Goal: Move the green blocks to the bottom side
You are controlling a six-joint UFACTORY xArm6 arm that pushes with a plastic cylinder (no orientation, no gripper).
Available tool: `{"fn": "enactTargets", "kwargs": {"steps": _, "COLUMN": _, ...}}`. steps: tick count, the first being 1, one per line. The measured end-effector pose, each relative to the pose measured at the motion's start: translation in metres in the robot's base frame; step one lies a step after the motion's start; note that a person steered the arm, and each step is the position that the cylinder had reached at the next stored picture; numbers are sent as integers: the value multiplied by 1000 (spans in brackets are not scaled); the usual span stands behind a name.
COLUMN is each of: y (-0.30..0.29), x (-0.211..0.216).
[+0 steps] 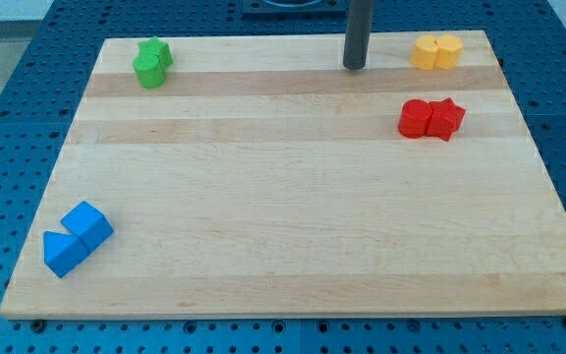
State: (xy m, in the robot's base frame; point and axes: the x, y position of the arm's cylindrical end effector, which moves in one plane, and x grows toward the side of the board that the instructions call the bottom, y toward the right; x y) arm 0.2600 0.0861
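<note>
My tip (354,66) sits bare near the board's (293,197) top edge, touching nothing; a rod, so no grasp to report. Green blocks (151,62), two touching, lie at top left, well apart from me. Yellow pair (435,51) just right of me. To drive green downward, I judge I must get above them.

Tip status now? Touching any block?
My tip: no gripper, touching nothing; near the view's top, between the green blocks and yellow blocks.

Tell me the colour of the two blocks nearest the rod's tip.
Yellow blocks, right of my tip; camera view.
</note>
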Motion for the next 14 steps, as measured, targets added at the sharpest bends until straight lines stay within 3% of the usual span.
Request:
{"fn": "enactTargets", "kwargs": {"steps": 2, "y": -13, "x": 4}}
{"fn": "enactTargets", "kwargs": {"steps": 3, "y": -61, "x": 11}}
{"fn": "enactTargets", "kwargs": {"steps": 5, "y": -198, "x": -53}}
{"fn": "enactTargets", "kwargs": {"steps": 6, "y": -232, "x": -68}}
{"fn": "enactTargets", "kwargs": {"steps": 8, "y": -318, "x": -68}}
{"fn": "enactTargets", "kwargs": {"steps": 10, "y": -360, "x": -69}}
{"fn": "enactTargets", "kwargs": {"steps": 12, "y": -306, "x": -50}}
{"fn": "enactTargets", "kwargs": {"steps": 13, "y": -306, "x": -49}}
{"fn": "enactTargets", "kwargs": {"steps": 14, "y": -306, "x": -8}}
